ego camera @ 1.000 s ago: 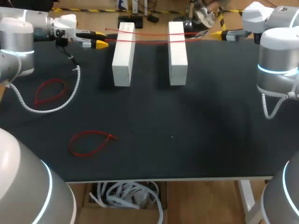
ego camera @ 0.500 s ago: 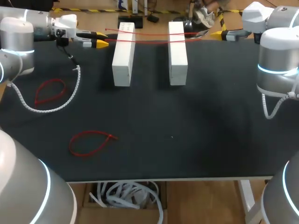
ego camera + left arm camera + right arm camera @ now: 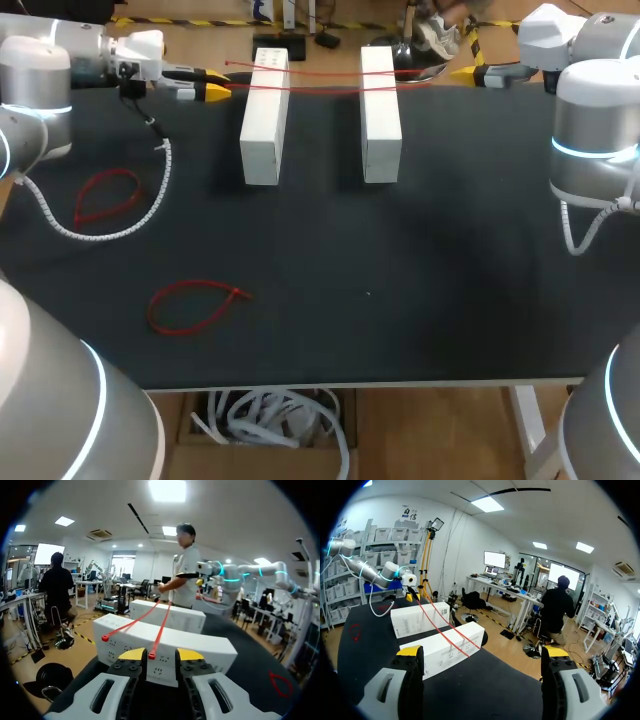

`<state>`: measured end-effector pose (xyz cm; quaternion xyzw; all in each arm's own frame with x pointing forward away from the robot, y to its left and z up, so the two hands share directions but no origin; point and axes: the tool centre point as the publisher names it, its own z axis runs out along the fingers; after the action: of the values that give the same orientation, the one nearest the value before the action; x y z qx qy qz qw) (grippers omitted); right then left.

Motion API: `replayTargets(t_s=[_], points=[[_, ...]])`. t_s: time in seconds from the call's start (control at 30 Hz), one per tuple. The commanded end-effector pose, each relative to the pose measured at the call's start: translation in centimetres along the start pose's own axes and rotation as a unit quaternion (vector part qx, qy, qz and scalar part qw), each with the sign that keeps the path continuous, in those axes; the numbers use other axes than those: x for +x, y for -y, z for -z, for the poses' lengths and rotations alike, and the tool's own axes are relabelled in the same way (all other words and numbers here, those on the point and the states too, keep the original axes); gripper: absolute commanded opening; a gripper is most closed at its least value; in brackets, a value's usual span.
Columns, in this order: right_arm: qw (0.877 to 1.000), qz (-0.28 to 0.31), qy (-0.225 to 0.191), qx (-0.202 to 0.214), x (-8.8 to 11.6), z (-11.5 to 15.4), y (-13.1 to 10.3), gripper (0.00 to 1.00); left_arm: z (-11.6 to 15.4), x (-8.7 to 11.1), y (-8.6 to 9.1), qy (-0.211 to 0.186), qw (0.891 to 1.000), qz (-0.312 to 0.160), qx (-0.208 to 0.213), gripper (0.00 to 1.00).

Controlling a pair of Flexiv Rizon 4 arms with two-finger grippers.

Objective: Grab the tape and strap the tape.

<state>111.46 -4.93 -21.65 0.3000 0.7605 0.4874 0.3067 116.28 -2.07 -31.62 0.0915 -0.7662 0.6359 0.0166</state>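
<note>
left gripper [image 3: 161, 654]: barely spread, tape [image 3: 160, 630] end between tips
right gripper [image 3: 482, 651]: spread wide, far edge of table [image 3: 400, 300]
tape: over both white blocks [image 3: 262, 120]

Near and right stretches of table [image 3: 450, 280] lie open to you. Left block [image 3: 265, 115] and right block [image 3: 380, 115] stand at far middle. Channel between them is free low down. Red tape [image 3: 320, 72] spans both tops, barring entry from above. Left side is cluttered: front red loop [image 3: 200, 283], second red loop [image 3: 110, 173], white coiled cable [image 3: 120, 233].
</note>
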Motion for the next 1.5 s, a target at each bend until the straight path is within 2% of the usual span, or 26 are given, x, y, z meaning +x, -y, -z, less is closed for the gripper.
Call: replayTargets(t_s=[0.03,0.93,1.03,1.07,1.5], points=[[1.000,0.000,0.000,0.000,0.00,0.03,0.01,1.00,0.04,-0.41,-0.12,-0.006,1.000,0.000,0.001,0.26],[1.000,0.000,0.000,0.000,0.00,0.03,0.01,1.00,-0.24,-0.21,-0.12,-0.005,1.000,0.000,0.007,0.15],[1.000,0.000,0.000,0.000,0.00,0.03,0.01,1.00,-0.26,-0.21,-0.13,-0.005,1.000,0.000,0.007,0.07],[1.000,0.000,0.000,0.000,0.00,0.03,0.01,1.00,-0.26,-0.20,-0.13,-0.005,1.000,0.000,0.008,0.00],[1.000,0.000,0.000,0.000,0.00,0.03,0.01,1.00,-0.45,0.52,0.17,-0.012,1.000,-0.004,0.010,0.00]])
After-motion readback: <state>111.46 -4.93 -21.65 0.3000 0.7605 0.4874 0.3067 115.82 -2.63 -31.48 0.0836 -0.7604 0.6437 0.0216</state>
